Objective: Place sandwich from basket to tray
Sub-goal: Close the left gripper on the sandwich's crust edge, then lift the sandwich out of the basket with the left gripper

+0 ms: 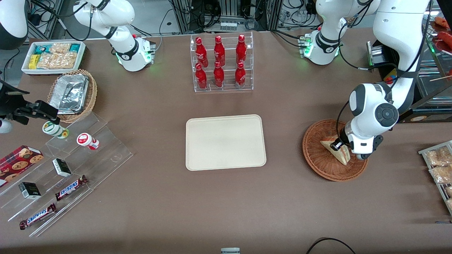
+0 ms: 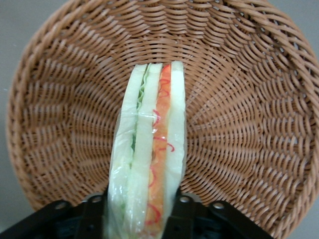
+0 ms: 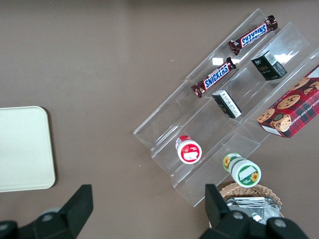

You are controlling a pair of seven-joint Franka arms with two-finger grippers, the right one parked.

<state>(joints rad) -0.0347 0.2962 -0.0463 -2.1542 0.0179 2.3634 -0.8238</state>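
Observation:
The sandwich (image 1: 335, 150) is a wrapped triangular wedge of pale bread lying in the reddish-brown woven basket (image 1: 316, 155) toward the working arm's end of the table. In the left wrist view the sandwich (image 2: 149, 164) shows its cut side with green, orange and red layers, over the basket (image 2: 249, 119). My left gripper (image 1: 348, 152) is down in the basket, and its black fingers (image 2: 94, 214) press on both sides of the sandwich (image 2: 141, 219). The cream-beige tray (image 1: 225, 141) lies flat at the table's middle, apart from the basket, and its corner shows in the right wrist view (image 3: 22, 149).
A clear rack of red bottles (image 1: 221, 63) stands farther from the front camera than the tray. Clear stepped shelves (image 1: 70, 165) with snack bars, small boxes and cups, a tan wicker basket with foil containers (image 1: 72, 93) and a white snack box (image 1: 53, 56) lie toward the parked arm's end.

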